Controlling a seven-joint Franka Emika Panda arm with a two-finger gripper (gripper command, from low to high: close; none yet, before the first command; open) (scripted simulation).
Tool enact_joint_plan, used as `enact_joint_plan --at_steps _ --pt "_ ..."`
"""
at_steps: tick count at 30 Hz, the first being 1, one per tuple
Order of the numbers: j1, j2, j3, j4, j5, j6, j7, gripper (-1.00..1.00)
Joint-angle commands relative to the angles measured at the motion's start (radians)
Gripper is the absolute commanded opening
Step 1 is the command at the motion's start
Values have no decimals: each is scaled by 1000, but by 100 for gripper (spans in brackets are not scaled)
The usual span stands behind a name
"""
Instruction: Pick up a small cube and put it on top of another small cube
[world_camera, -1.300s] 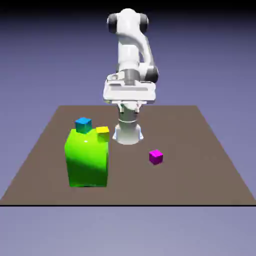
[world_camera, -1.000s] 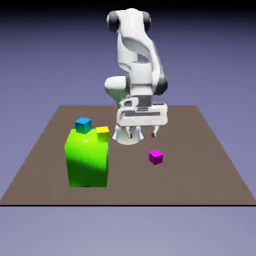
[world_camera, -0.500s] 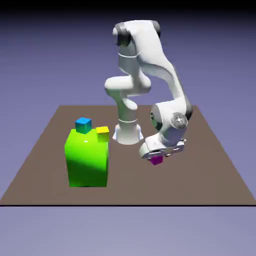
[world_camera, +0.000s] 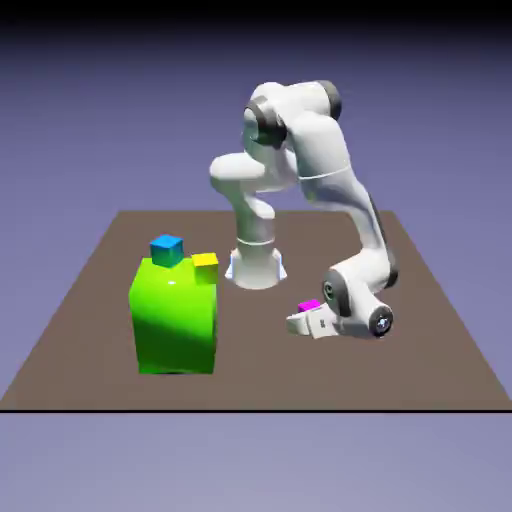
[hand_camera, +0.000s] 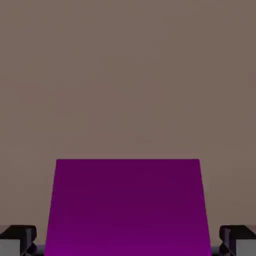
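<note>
The small magenta cube (world_camera: 309, 304) lies on the brown table (world_camera: 430, 350), right of centre in the exterior view. My gripper (world_camera: 301, 322) is down at table level around it, and the hand covers most of the cube. In the hand view the magenta cube (hand_camera: 127, 205) fills the lower middle. A grey fingertip (hand_camera: 17, 239) sits clear of each of its sides, so my gripper (hand_camera: 127, 241) is still open around it. A small blue cube (world_camera: 167, 249) and a small yellow cube (world_camera: 205, 265) sit at the exterior view's left.
A big bright green block (world_camera: 175, 320) stands at the exterior view's left. The blue and yellow cubes show at its top far edge; I cannot tell if they rest on it or behind it. The robot's base (world_camera: 256, 268) stands at the table's far middle.
The arm swung from high near the base down toward the exterior view's right onto the magenta cube. The jaws are still open, around that cube.
</note>
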Motion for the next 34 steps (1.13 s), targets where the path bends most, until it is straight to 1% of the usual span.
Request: enact_joint_plan --at_steps 1,3,17,20,25,26,30,31,32,33,34 --pt "0 -11 4 32 4 -44 -3 -100" --pt "-4 -42 4 86 4 -119 -22 -100" --pt "-134 -481 -182 134 -455 -238 -631 -100" --pt "-192 -586 -235 124 -548 -288 -756 -100" --pt "-349 -653 -270 37 -597 -443 -771 -100" --pt "-349 -653 -270 37 -597 -443 -771 -100" --pt "-387 -679 -312 -108 -643 -315 -738 -100" --pt "-388 -680 -313 -112 -644 -311 -737 -100" --pt "-388 -680 -313 -112 -644 -311 -737 100" --pt "-388 -680 -313 -112 -644 -311 -737 100" --pt "-378 -673 -302 -76 -633 -343 -745 100"
